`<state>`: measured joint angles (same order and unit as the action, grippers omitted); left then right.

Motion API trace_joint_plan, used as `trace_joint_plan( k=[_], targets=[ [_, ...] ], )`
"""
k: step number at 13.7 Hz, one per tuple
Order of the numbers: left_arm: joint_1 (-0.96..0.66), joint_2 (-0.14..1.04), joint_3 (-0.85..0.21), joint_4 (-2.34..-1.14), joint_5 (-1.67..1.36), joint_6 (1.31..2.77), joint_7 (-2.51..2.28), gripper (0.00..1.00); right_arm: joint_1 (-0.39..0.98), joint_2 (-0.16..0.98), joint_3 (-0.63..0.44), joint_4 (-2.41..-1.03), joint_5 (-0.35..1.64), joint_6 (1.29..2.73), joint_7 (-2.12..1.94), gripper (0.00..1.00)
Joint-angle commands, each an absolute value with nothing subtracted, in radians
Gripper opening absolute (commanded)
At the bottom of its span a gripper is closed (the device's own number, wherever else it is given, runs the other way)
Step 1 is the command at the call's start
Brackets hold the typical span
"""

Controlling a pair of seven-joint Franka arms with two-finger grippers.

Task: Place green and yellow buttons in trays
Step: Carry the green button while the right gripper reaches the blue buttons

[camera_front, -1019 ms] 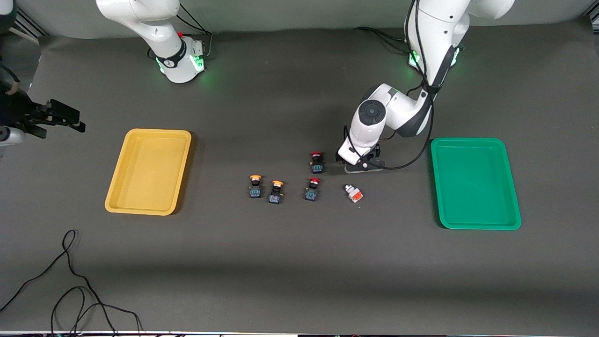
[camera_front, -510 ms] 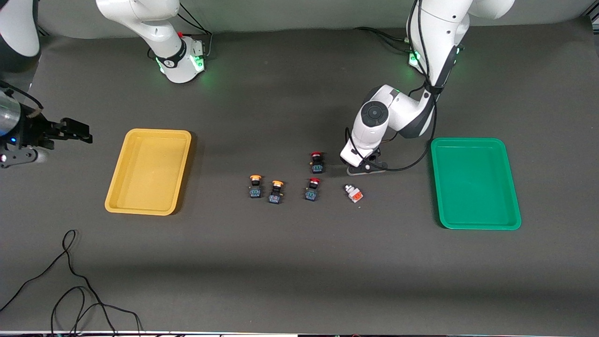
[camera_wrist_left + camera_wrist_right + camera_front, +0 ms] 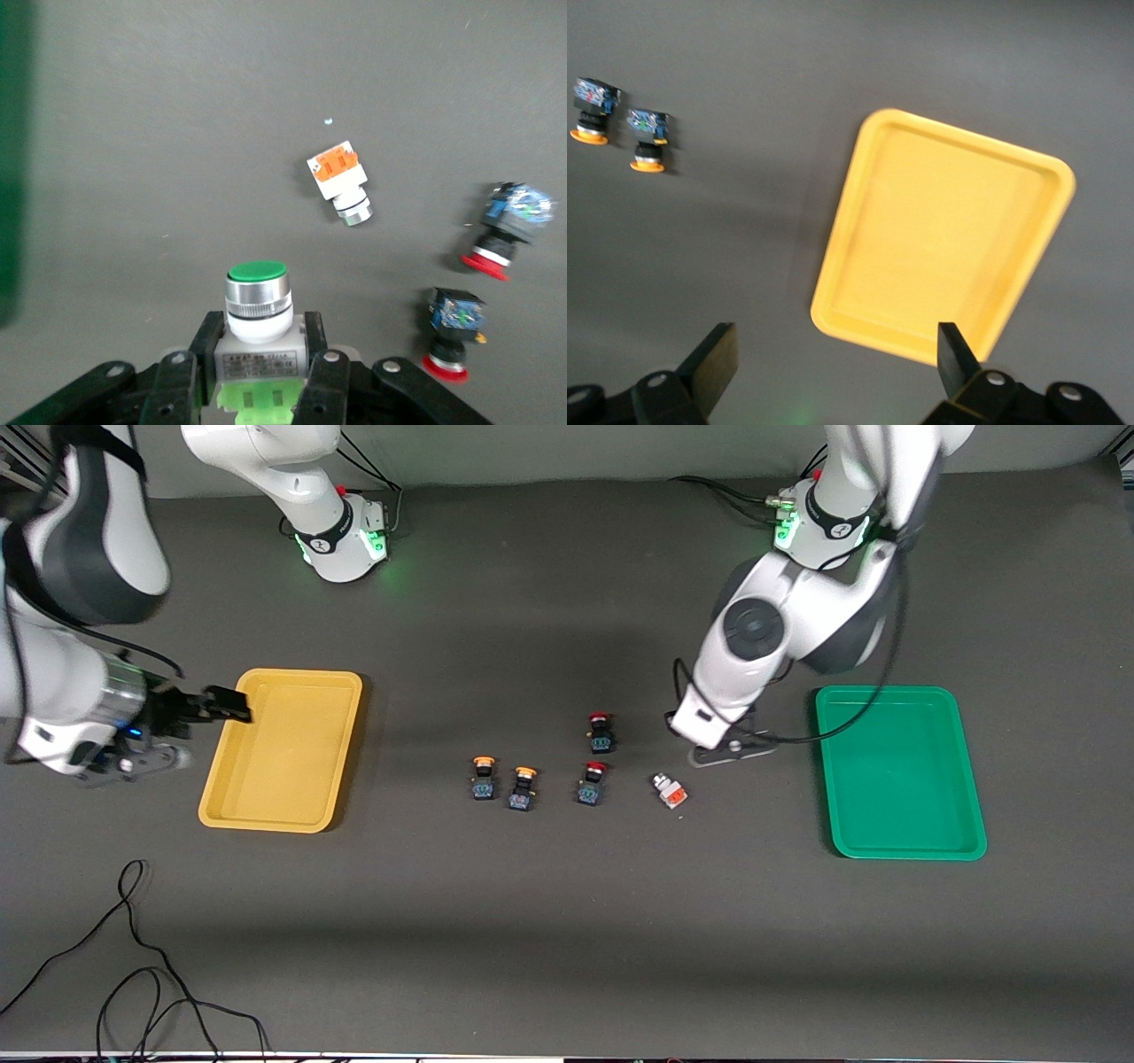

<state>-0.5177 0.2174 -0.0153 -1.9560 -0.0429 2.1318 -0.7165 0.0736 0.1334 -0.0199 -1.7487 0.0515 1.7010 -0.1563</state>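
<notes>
Glossy plastic yellow tray (image 3: 283,749) and green tray (image 3: 899,771) lie on a matt dark table (image 3: 567,921).

I see one tray (image 3: 282,750) at the right arm's end of the bench (image 3: 567,921) and another tray (image 3: 899,771) at the left arm's end, with five buttons (image 3: 519,787) clustered between them.

Two trays on the table: one yellow tray (image 3: 282,749), one green tray (image 3: 899,771). Two yellow-capped buttons (image 3: 484,778) side by side, two red-capped buttons (image 3: 601,732), one orange-marked whitish block (image 3: 671,791). One green-capped button (image 3: 258,305) sits clamped in the left gripper (image 3: 257,372). Two grippers in all, counting the right gripper (image 3: 833,367).
</notes>
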Motion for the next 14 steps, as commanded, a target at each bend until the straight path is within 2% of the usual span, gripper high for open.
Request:
trace_joint_plan(
  k=[1,5,8,10,14],
  targets=[
    [-0.399,0.115,-0.018,-1.959,-0.093,2.002,-0.553,0.2,0.106,0.164,-0.006,-1.796,0.071,1.813,-0.091,1.0],
    [-0.136,0.052,-0.014,-1.962,-0.092,1.856,-0.19,0.21,0.104,0.199,0.133,-1.916,0.071,2.009,0.165,1.0],
    [-0.019,0.064,-0.012,-1.974,-0.077,1.876,-0.04,0.21,0.11,0.253,0.198,-1.928,0.071,2.048,0.267,1.0],
    [0.021,0.087,-0.012,-2.014,-0.077,1.961,0.024,0.22,0.124,0.285,0.207,-1.931,0.071,2.062,0.27,1.0],
    [0.023,0.19,-0.012,-2.146,-0.014,2.26,0.032,0.25,0.182,0.376,0.209,-1.928,0.069,2.14,0.273,1.0]
  ],
)
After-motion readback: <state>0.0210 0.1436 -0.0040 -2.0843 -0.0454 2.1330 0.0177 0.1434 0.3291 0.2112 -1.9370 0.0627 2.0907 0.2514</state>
